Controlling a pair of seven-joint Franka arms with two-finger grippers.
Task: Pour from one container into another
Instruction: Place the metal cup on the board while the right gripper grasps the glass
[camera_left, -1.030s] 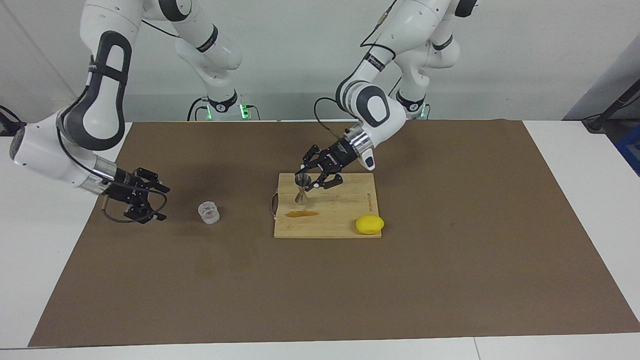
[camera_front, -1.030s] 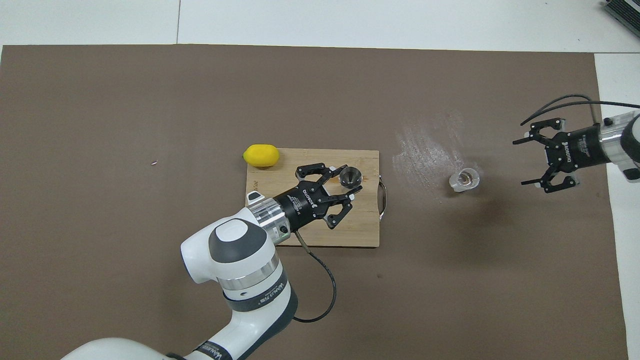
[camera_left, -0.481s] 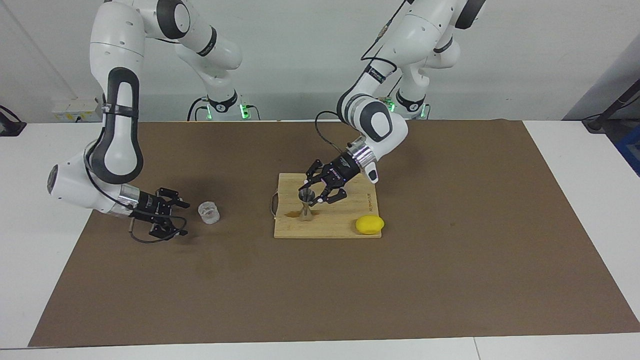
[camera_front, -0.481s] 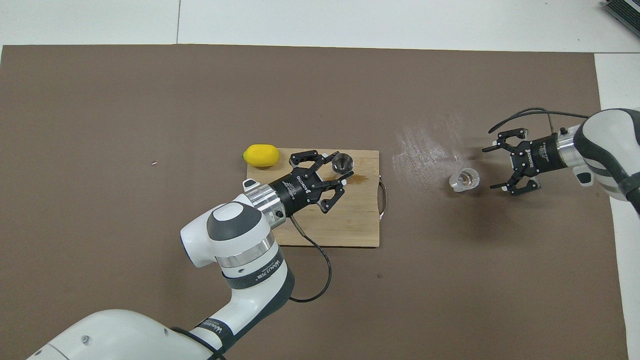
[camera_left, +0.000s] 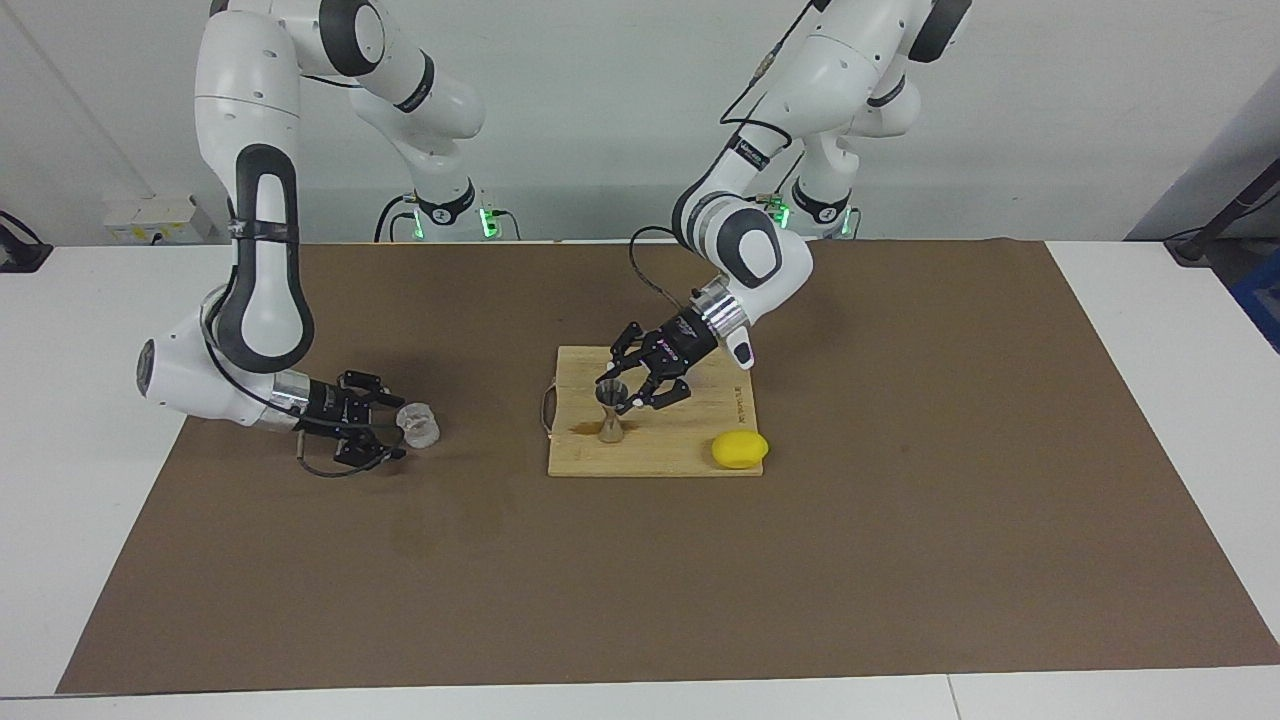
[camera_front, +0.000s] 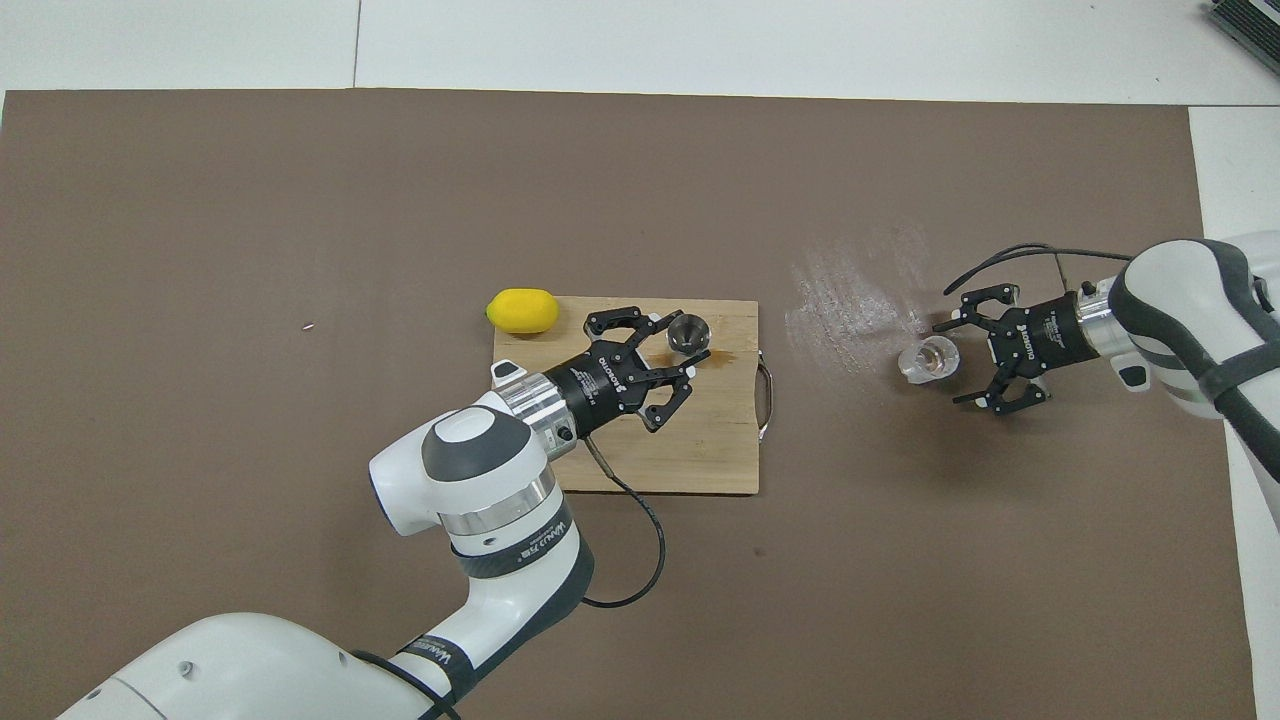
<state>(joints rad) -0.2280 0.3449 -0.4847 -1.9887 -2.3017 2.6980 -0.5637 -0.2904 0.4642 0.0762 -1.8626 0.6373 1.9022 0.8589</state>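
- Left gripper (camera_left: 622, 391) (camera_front: 690, 358) is over the wooden cutting board (camera_left: 690, 440) (camera_front: 715, 440), fingers clamped on the metal jigger (camera_left: 610, 410) (camera_front: 688, 332) near its upper cone.
- Jigger is upright on the board, at the board's edge toward the right arm's end; a brownish stain (camera_front: 722, 357) lies on the wood just beside it.
- Right gripper (camera_left: 392, 428) (camera_front: 950, 362) is low over the brown mat (camera_left: 640, 580) (camera_front: 250, 200), jaws spread wide, fingertips flanking the clear glass cup (camera_left: 419, 424) (camera_front: 928, 360); whether they touch the cup cannot be told.
- Cup stands upright on the mat, well apart from the board, toward the right arm's end of the table.
- A yellow lemon (camera_left: 740, 449) (camera_front: 522, 310) lies at the board's corner toward the left arm's end, farther from the robots than the jigger.
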